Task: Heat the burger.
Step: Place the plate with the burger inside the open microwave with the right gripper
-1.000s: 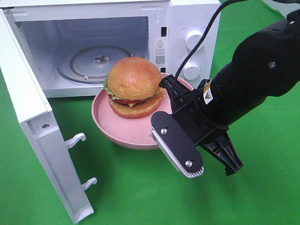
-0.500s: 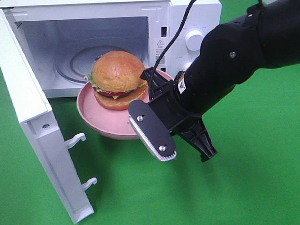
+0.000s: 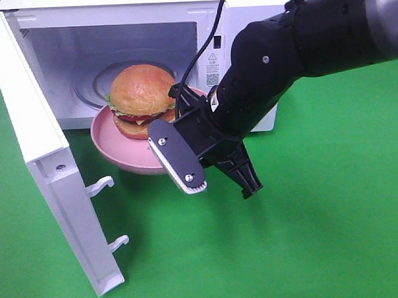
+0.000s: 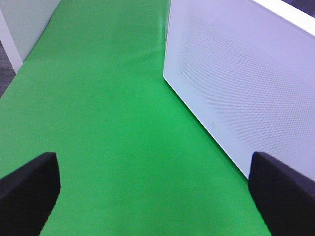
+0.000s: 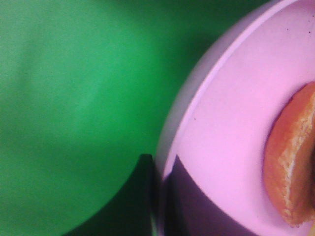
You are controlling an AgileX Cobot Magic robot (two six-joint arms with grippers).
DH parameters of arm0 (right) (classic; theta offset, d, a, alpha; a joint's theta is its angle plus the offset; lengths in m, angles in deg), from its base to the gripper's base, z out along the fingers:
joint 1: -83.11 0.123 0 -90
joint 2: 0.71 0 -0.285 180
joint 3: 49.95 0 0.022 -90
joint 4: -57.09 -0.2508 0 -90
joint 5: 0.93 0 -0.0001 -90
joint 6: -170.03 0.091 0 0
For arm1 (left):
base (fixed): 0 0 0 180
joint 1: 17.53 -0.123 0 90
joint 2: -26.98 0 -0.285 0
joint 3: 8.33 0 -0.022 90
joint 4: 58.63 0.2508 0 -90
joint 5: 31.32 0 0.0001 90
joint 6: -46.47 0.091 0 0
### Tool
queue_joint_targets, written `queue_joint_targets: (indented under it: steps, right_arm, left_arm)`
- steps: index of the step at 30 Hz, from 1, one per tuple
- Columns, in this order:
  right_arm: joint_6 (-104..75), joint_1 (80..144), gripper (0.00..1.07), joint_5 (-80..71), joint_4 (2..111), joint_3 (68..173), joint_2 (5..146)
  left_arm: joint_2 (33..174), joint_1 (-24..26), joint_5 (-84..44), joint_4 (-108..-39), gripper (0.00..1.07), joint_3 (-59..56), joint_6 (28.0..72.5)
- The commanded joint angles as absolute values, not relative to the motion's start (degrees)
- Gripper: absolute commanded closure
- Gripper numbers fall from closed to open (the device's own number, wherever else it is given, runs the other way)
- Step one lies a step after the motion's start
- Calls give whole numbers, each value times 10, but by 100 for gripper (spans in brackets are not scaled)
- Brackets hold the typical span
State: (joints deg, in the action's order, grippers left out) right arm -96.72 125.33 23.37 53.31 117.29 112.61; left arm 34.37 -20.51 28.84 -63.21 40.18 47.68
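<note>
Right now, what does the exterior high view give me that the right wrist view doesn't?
Only exterior high: the microwave, its door open, the whole burger, and the right hand shut on the pink plate at the cavity's mouth. Only right wrist: a close-up of the plate's rim and the gripper's dark fingertips on it. Both: the plate, the burger's bun, the green cloth.

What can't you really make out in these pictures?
- Exterior high: the right gripper's grip on the plate, hidden by its arm.
- Exterior high: the microwave's dials, behind that arm.
- Right wrist: the burger, blurred and cut off by the edge.
- Left wrist: the left gripper, only fingertips show.
</note>
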Motion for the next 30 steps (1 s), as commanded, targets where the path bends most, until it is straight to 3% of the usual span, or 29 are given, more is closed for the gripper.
queue_joint_targets:
  steps: [1,30]
  right_arm:
    - [-956,1254,107,212,534,1214,1139]
    - [-871,1254,107,282,588,1399,1261]
  left_arm:
    - [332,-203,283,-632,10,403,476]
    - [332,-203,283,-632,10,403,476]
